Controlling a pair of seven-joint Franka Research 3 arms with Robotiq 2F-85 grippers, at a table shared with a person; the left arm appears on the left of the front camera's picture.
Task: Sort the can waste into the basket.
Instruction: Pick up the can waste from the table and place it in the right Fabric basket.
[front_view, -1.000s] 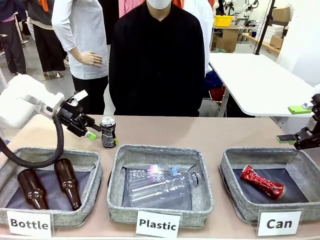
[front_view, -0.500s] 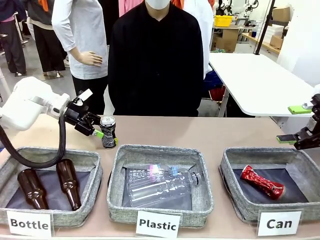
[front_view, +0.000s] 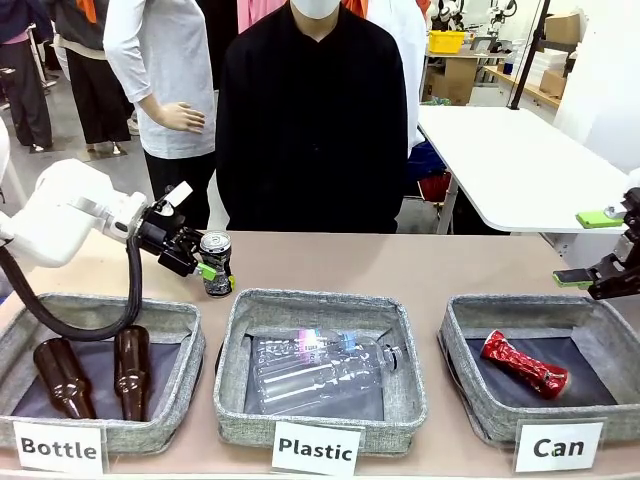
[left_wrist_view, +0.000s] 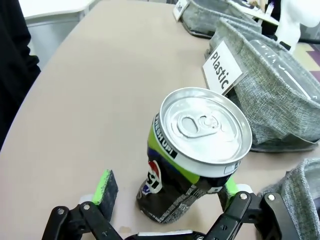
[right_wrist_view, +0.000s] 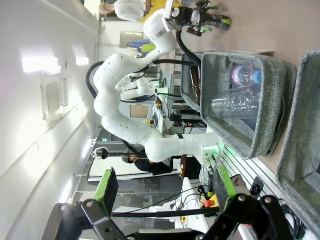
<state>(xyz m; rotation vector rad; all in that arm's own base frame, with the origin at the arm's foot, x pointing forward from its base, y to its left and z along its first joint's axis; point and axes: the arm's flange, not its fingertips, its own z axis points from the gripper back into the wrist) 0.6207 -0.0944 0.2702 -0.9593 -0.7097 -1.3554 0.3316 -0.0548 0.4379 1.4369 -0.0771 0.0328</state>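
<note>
The left gripper (front_view: 207, 262) is spread wide, with the dark can (front_view: 216, 264) standing upright between its fingers on the table (front_view: 420, 265), just behind the left far corner of the Plastic basket (front_view: 320, 366). In the left wrist view one green pad (left_wrist_view: 106, 187) is still apart from the can's side; whether the other pad touches I cannot tell. The right gripper (front_view: 595, 247) is also spread and holds nothing, above the far right edge of the Can basket (front_view: 545, 366). The red can (front_view: 524, 364) lies on that basket's dark floor. Two brown bottles (front_view: 90, 372) lie in the Bottle basket (front_view: 95, 368) at the left.
</note>
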